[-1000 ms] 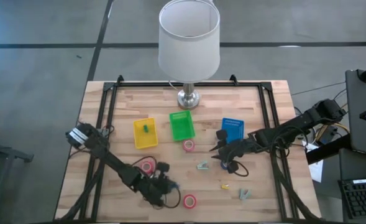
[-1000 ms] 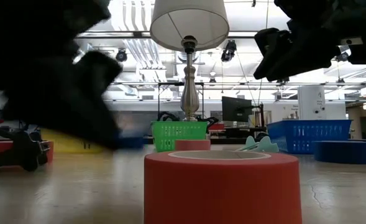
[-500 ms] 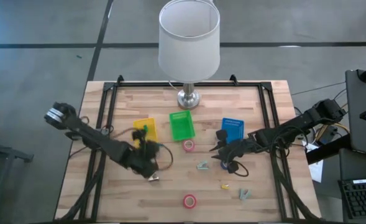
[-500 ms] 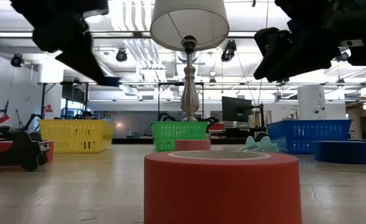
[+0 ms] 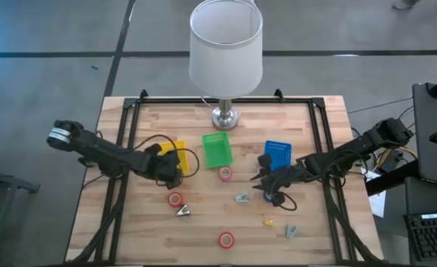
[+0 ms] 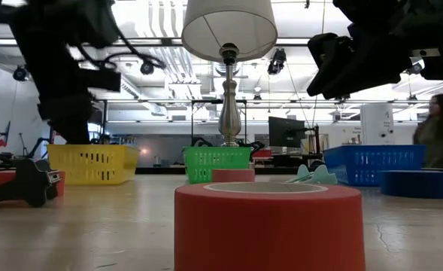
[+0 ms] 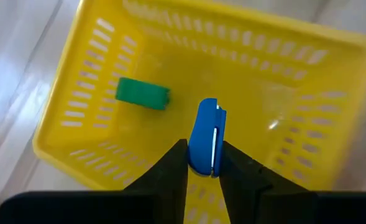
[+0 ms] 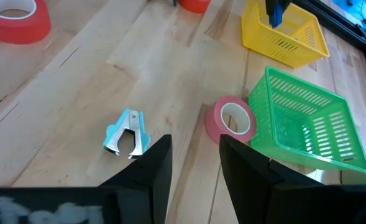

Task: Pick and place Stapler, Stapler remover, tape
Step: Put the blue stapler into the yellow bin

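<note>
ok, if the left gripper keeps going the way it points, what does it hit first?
Probably the floor of the yellow basket. The left gripper points down into it, its fingers shut on a small blue stapler. The green item already inside lies off to one side. Depth is hard to judge.

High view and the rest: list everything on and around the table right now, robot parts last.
lamp: one, white shade, far edge, middle.
baskets: three in a row in front of the lamp: yellow basket, green basket, blue basket.
green block: one, inside the yellow basket.
red tape rolls: three, mid-table to near edge.
blue tape roll: one, by the right arm.
staple remover: one, teal, centre.
small pieces: three, pale, yellow, grey-green, near side.
person: one, in the room behind.
left gripper: shut on blue item, above the yellow basket.
right gripper: open, right of centre.
</note>
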You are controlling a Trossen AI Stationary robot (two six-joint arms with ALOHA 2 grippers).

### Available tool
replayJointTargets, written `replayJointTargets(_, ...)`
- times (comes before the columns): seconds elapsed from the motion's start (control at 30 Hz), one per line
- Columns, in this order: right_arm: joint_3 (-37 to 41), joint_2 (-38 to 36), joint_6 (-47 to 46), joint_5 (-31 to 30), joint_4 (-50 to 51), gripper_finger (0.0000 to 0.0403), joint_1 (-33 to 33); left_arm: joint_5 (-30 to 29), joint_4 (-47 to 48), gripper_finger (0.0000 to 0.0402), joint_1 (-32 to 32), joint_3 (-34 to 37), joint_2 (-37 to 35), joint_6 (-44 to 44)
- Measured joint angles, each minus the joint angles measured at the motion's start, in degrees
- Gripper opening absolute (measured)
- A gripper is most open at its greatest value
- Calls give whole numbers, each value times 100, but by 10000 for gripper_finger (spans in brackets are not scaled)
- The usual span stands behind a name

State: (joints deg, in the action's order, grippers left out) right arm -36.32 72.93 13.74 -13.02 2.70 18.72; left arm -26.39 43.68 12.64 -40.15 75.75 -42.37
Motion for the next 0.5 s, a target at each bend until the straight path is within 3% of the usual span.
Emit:
replayJointTargets(0.23, 0, 2, 0, 0, -2, 130, 0, 249, -641, 89, -406, 329, 2, 658)
replayJointTargets(0.5, 0, 2, 0, 0, -1, 130, 0, 256, -708, 103, -546, 335, 2, 789)
